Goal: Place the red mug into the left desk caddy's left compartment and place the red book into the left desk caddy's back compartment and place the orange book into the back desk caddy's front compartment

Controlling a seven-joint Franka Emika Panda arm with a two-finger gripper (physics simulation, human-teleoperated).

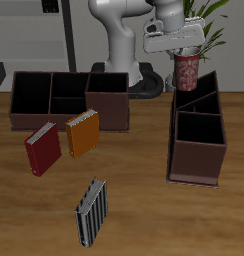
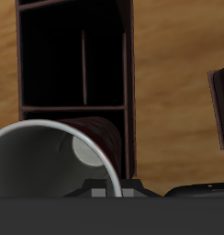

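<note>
My gripper (image 1: 183,56) is shut on the red mug (image 1: 186,72) and holds it in the air above the far end of the left desk caddy (image 1: 174,140), which is seen end-on. In the wrist view the mug's white inside (image 2: 36,170) fills the foreground, with the caddy's dark cells (image 2: 130,64) below it. The red book (image 1: 42,148) and the orange book (image 1: 83,133) lie side by side on the table, just in front of the back desk caddy (image 1: 110,108). That caddy's cells hold nothing that I can see.
A black-and-grey striped book (image 1: 91,211) lies near the table's front edge. A potted plant (image 1: 206,20) stands behind the mug, and the robot's base (image 1: 122,60) is at the back between the two caddies.
</note>
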